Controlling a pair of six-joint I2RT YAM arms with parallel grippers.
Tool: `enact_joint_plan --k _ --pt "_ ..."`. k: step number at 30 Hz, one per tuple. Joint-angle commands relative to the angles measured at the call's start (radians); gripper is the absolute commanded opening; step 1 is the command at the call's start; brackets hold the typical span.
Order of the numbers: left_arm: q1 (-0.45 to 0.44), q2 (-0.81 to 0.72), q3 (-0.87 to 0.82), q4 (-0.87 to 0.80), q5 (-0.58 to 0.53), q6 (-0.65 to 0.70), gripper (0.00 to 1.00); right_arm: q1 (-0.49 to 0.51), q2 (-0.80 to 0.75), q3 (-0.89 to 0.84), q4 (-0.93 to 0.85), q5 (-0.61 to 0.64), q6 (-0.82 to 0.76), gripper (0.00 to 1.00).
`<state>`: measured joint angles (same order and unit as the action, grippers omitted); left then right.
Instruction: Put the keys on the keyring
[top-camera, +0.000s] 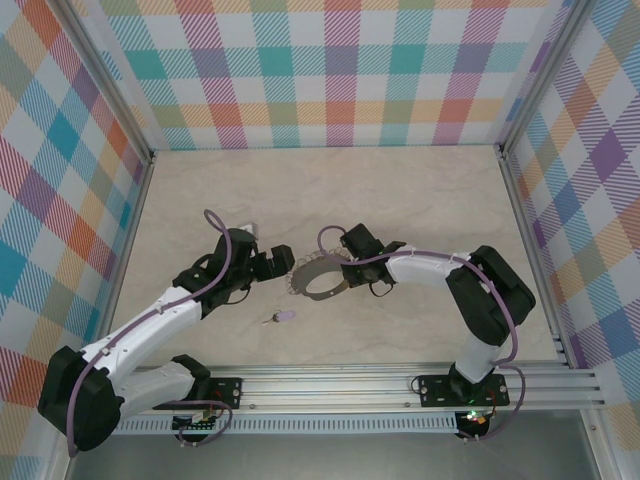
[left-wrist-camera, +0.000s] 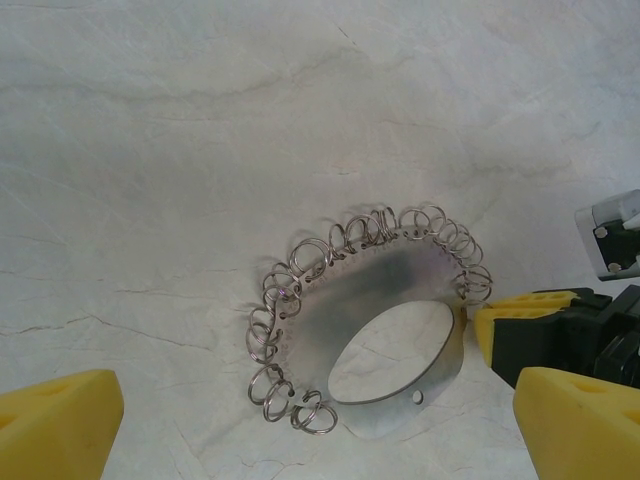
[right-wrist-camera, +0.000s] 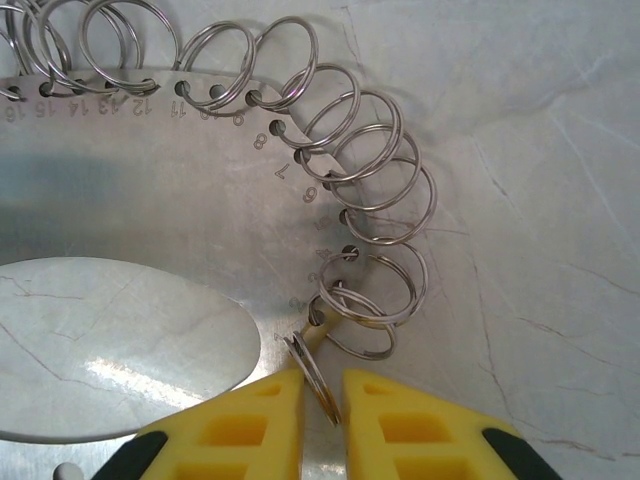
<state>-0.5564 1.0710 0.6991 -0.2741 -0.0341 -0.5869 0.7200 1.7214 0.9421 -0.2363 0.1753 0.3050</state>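
Bench (top-camera: 420, 200): pale beige with marbled veining, smooth and matt. Bare surface is noted across the far half and toward both sides. The near edge is closed off by a ribbed aluminium rail (top-camera: 380, 385). The other three sides are shut in by pastel plaid walls (top-camera: 330, 70), with metal posts (top-camera: 150, 160) at the far corners.

Keyring (left-wrist-camera: 380, 290): found near the middle of the bench, between the two claws. It is seen as a flat grey metal band with a dull sheen around a wide round opening. Its outer rim is drilled with small holes marked by stamped numerals. Thin silvery wire loops (right-wrist-camera: 385, 165) are threaded through the holes.

Right claw (right-wrist-camera: 322, 400): drawn narrow. One small loop at the keyring's rim stands edge-on between the yellow fingers.

Left claw (top-camera: 280, 266): spread wide, with nothing held between its yellow fingertips. It is placed just beside the keyring's left side; the two do not touch.

Key (top-camera: 282, 317): lilac head, short thin shaft. It is laid flat on the bench, nearer the rail than the keyring, apart from the keyring and from both claws, with bare bench all round.
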Motion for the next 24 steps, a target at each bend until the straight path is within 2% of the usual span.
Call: enact_joint_plan --k 1,6,12,18,21,24 --pt "-0.010 0.004 0.022 0.030 0.016 0.006 1.00 -0.004 -0.001 0.011 0.000 -0.004 -0.006 0.17" --pt "-0.010 0.003 0.021 0.027 0.014 0.009 1.00 -0.003 0.008 0.014 0.001 -0.009 -0.007 0.12" --pt "-0.011 0.004 0.019 0.033 0.014 0.012 1.00 -0.005 0.005 0.010 0.003 -0.014 -0.009 0.00" --pt "-0.011 -0.001 0.032 0.027 0.026 0.012 1.00 -0.013 -0.031 0.025 -0.018 -0.042 -0.008 0.00" --pt "-0.011 -0.008 0.083 0.005 0.038 0.033 1.00 -0.020 -0.104 0.046 -0.042 -0.070 -0.022 0.00" --pt "-0.011 0.004 0.179 -0.090 0.050 0.072 1.00 -0.036 -0.193 0.075 -0.062 -0.133 -0.043 0.00"
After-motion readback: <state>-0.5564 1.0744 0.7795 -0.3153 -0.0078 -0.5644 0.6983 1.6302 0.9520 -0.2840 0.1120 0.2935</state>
